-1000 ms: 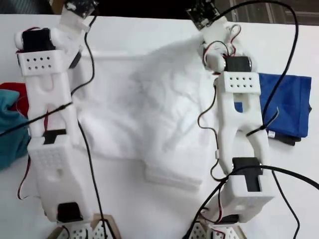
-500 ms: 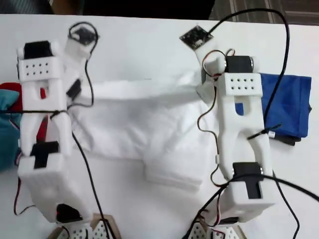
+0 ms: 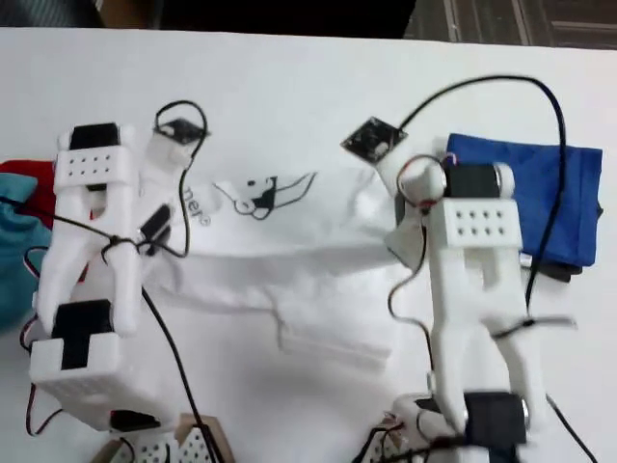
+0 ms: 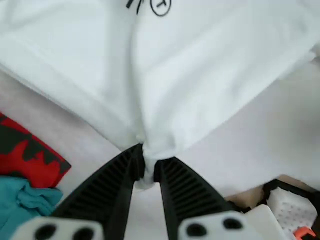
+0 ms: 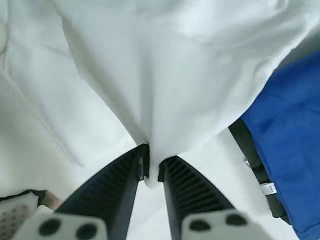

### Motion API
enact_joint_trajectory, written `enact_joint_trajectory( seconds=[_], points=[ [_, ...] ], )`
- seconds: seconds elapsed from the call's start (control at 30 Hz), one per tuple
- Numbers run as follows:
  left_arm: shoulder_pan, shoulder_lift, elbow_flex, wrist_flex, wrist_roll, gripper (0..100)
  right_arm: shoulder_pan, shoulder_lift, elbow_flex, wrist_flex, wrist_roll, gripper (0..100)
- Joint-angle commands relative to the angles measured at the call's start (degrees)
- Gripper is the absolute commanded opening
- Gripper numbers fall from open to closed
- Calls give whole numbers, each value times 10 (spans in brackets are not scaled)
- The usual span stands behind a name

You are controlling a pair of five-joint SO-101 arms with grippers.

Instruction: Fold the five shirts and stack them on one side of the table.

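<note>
The white shirt (image 3: 289, 251) is being held mid-table (image 3: 289, 77), its edge clenched by the left gripper (image 4: 148, 167) and right gripper (image 5: 152, 170). Both corners should be carried level towards six o'clock, clear of the blue shirt (image 3: 540, 193) at three o'clock.

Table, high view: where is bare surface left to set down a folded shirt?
The table is bare along its far strip beyond the white shirt, and in a smaller patch between the two arm bases. Crowded: the middle, under that shirt; the left edge, with the red garment and teal garment; the right edge, with the blue shirt.
</note>
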Motion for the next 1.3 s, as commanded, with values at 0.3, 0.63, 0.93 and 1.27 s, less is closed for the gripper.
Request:
enact_joint_trajectory(
  seconds=[0.3,0.63,0.93,1.27],
  points=[
    [-68,-171,-323,38,-1,25,51,-208,-156,-95,42,20],
    [-105,-238,-331,38,43,25,96,-223,-242,-148,41,20],
    [-107,-364,-329,33,69,25,147,-228,-377,-160,42,20],
    [-106,-415,-305,33,87,25,130,-225,-406,-113,37,19]
  ],
)
